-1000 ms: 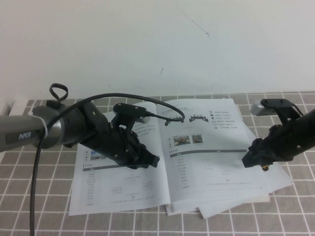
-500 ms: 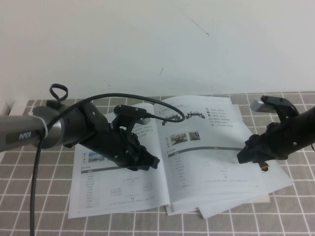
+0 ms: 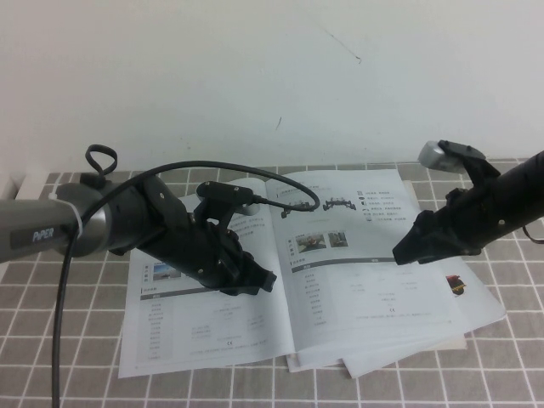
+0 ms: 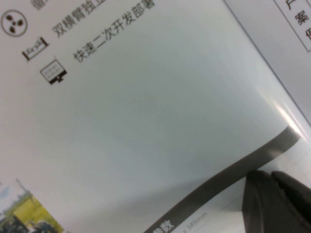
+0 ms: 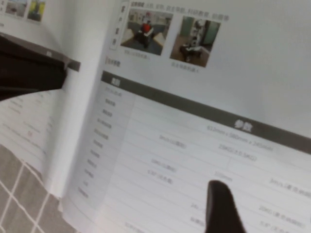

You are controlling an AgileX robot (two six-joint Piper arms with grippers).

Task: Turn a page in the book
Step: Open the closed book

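High view: the book (image 3: pixel 289 280) lies open on the tiled table (image 3: pixel 51 340), spread flat over some loose sheets (image 3: pixel 476 297) that stick out at its right edge, one showing a small red-black picture. My left gripper (image 3: pixel 255 279) sits low on the left-hand leaf, just beside the gutter; fingers look clenched together, grasping nothing. My right gripper (image 3: pixel 405 252) hovers over the right side of the page (image 3: pixel 365 272), near its grey header bar; I cannot tell whether its fingers are parted. The page lies flat, printed side up, with small photos and a table. Left wrist view: glossy white paper with printed characters and a grey bar fills the frame; my two dark fingertips (image 4: pixel 277 204) lie side by side, touching each other, resting at the paper. Right wrist view: one dark fingertip (image 5: pixel 221 206) shows over the table rows of the page, below two small photos; whether it touches the paper, I cannot tell. The left arm's dark bulk shows across the gutter.
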